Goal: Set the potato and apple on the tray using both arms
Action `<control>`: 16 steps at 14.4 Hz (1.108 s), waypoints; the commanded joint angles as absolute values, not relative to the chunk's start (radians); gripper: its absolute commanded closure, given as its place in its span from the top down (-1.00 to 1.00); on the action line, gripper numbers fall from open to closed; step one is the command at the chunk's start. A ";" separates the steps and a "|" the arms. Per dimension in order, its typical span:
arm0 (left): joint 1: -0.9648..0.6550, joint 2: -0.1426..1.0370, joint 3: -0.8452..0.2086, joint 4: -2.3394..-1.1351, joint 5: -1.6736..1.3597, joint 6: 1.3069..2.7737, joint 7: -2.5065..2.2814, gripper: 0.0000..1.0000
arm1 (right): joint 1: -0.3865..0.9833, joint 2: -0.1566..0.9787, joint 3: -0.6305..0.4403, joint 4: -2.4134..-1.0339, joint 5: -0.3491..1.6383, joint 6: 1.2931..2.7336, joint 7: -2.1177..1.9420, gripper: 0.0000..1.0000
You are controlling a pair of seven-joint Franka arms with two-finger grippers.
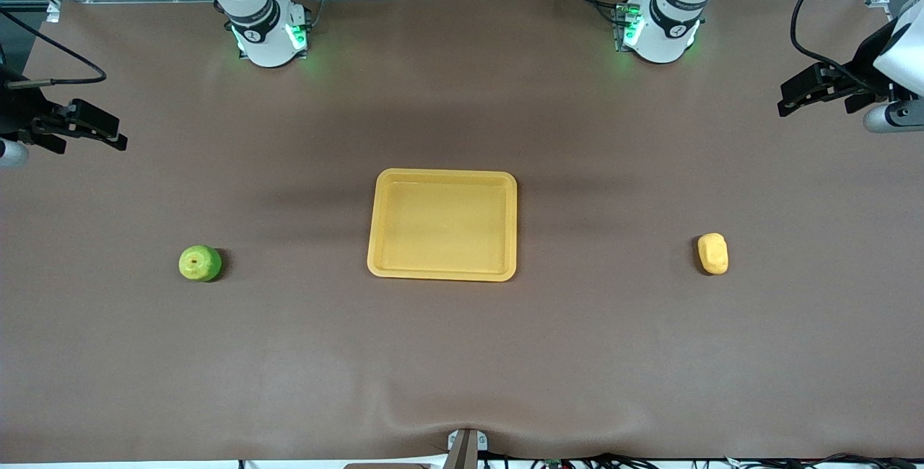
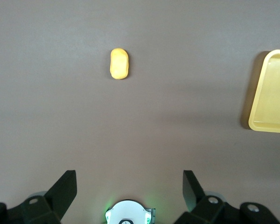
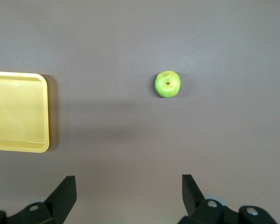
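The yellow-orange tray (image 1: 378,224) lies empty in the middle of the table. The green apple (image 1: 200,263) sits on the table toward the right arm's end, a little nearer the front camera than the tray's middle. The yellow potato (image 1: 712,253) lies toward the left arm's end, level with the apple. My right gripper (image 1: 108,133) is open and empty, up in the air over its end of the table. My left gripper (image 1: 790,97) is open and empty, up over its end. The left wrist view shows the potato (image 2: 119,63) and a tray corner (image 2: 270,88). The right wrist view shows the apple (image 3: 167,84) and the tray (image 3: 18,112).
A brown mat (image 1: 462,353) covers the whole table. The arm bases (image 1: 271,36) stand along the edge farthest from the front camera. A small bracket (image 1: 465,447) sits at the nearest edge. The left arm's base (image 2: 128,214) shows between the left gripper's fingers.
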State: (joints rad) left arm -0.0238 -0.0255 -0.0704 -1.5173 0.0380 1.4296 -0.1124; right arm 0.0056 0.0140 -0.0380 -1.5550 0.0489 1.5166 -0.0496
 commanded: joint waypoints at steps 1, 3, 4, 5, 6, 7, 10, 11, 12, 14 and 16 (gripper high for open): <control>-0.018 -0.035 -0.069 -1.528 0.018 1.419 -0.098 1.00 | 0.009 0.023 -0.041 -1.536 0.048 1.509 -0.040 1.00; -0.018 -0.037 -0.069 -1.540 0.020 1.419 -0.098 1.00 | 0.009 0.023 -0.041 -1.536 0.046 1.511 -0.040 1.00; -0.017 -0.037 -0.069 -1.548 0.018 1.419 -0.097 1.00 | 0.009 0.023 -0.041 -1.536 0.046 1.509 -0.040 1.00; -0.017 -0.038 -0.068 -1.552 0.018 1.419 -0.094 1.00 | 0.009 0.023 -0.041 -1.536 0.046 1.509 -0.040 1.00; -0.006 -0.044 -0.067 -1.561 0.018 1.422 -0.094 1.00 | 0.008 0.023 -0.041 -1.536 0.046 1.509 -0.040 1.00; 0.011 -0.049 -0.069 -1.569 0.018 1.425 -0.094 1.00 | 0.006 0.025 -0.041 -1.536 0.046 1.509 -0.038 1.00; 0.012 -0.051 -0.072 -1.578 0.018 1.431 -0.094 1.00 | 0.000 0.034 -0.041 -1.537 0.046 1.506 -0.037 1.00; 0.012 -0.051 -0.072 -1.592 0.018 1.437 -0.094 1.00 | 0.000 0.035 -0.041 -1.536 0.046 1.509 -0.037 1.00; 0.014 -0.055 -0.072 -1.610 0.018 1.457 -0.094 1.00 | -0.002 0.037 -0.041 -1.536 0.045 1.511 -0.037 1.00; 0.017 -0.071 -0.072 -1.660 0.021 1.505 -0.092 1.00 | -0.009 0.049 -0.043 -1.536 0.043 1.509 -0.037 1.00; 0.017 -0.075 -0.072 -1.689 0.029 1.543 -0.092 1.00 | -0.011 0.066 -0.044 -1.536 0.043 1.511 -0.037 1.00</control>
